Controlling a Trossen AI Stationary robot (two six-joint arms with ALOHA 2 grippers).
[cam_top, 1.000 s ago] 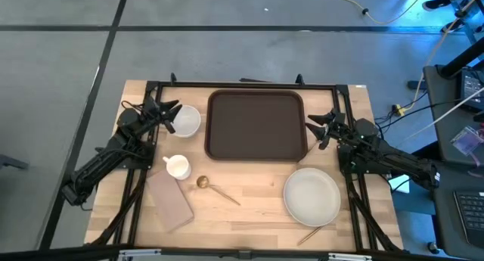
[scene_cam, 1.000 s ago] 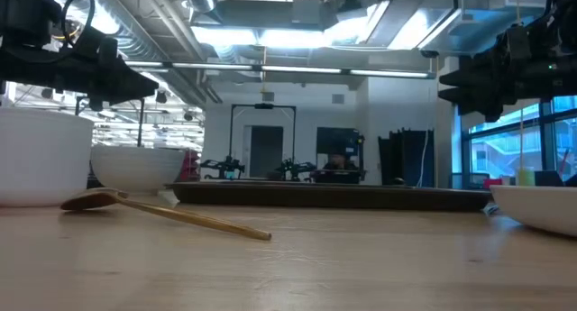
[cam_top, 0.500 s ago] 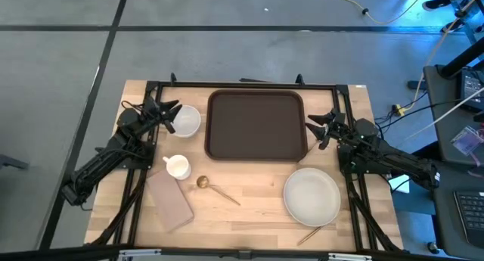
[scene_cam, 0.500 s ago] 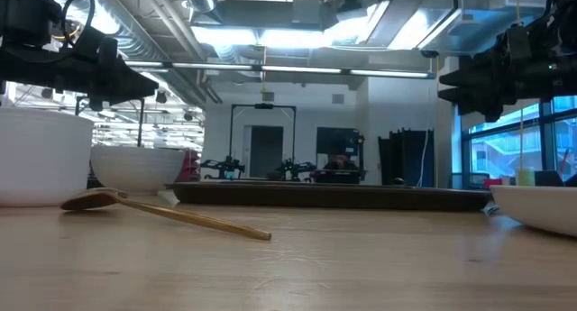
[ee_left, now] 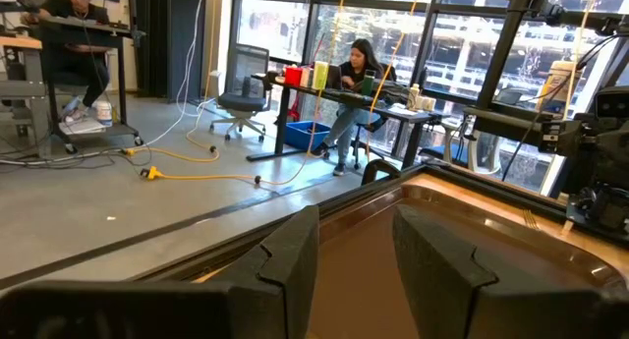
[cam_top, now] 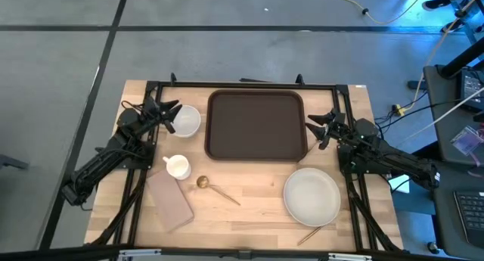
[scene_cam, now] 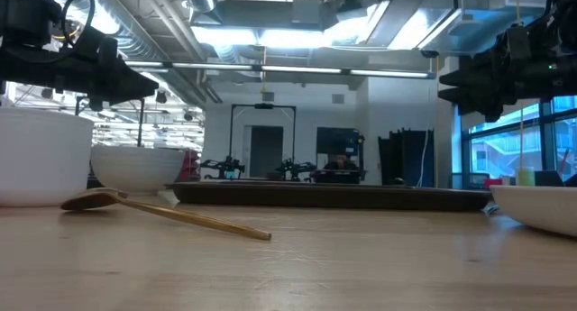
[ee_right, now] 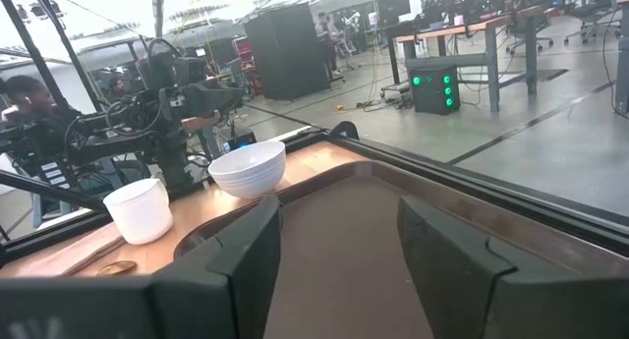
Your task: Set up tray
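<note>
tray [cam_top: 256, 125] lies between both raised arms, each pincer open, empty.

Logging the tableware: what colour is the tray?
Dark brown tray, clearest in the high view.

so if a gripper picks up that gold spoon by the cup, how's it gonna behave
The spoon looks thin and stiff, probably metal, so likely slippery between fingers. It lies flat on the table with its long handle low, so getting under it may be hard. Gripped at one end, it would probably tilt.
</note>
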